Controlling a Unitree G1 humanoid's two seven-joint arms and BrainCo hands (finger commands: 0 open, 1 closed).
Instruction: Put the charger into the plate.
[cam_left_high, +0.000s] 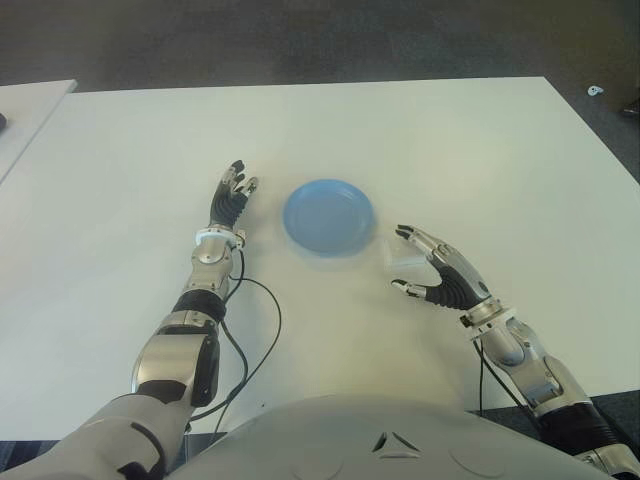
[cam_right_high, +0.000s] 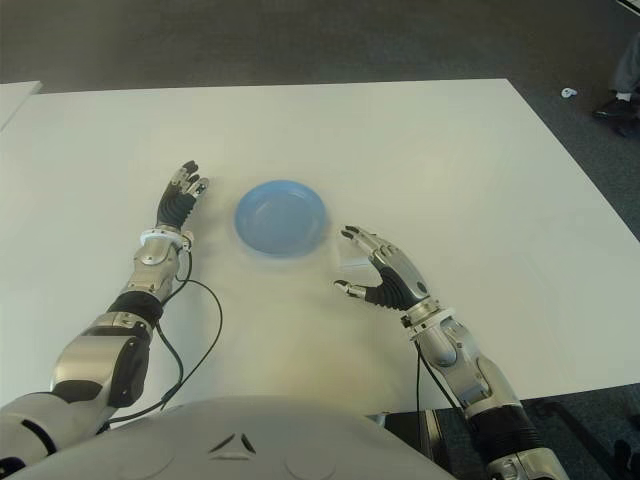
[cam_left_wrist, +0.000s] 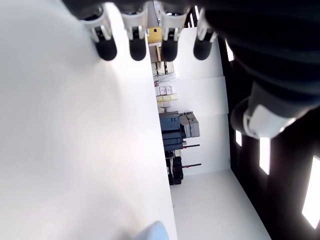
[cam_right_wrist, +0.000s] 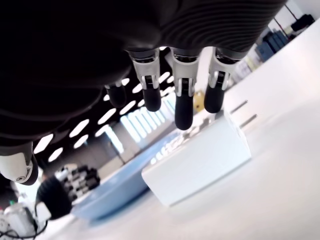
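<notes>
bright even overhead light; table (cam_left_high: 450, 150) glare; wrist views blurred, backlit.

Plate (cam_left_high: 328, 218), centre of the frame: plain light blue. Charger (cam_right_wrist: 200, 161): white, with silver prongs. Worktop (cam_left_high: 450, 150): uniform white, unpatterned. Floor (cam_left_high: 300, 45), top of the frame: dark grey. Left hand (cam_left_high: 232, 198) and right hand (cam_left_high: 440, 270): silver metal with ribbed black palms and black fingertips. Cable (cam_left_high: 255, 345), lower left: black.

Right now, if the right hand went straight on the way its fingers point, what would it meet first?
Most likely the white charger, lying on the table just past the open right hand; the blue plate lies beyond it. Depth is hard to judge.
</notes>
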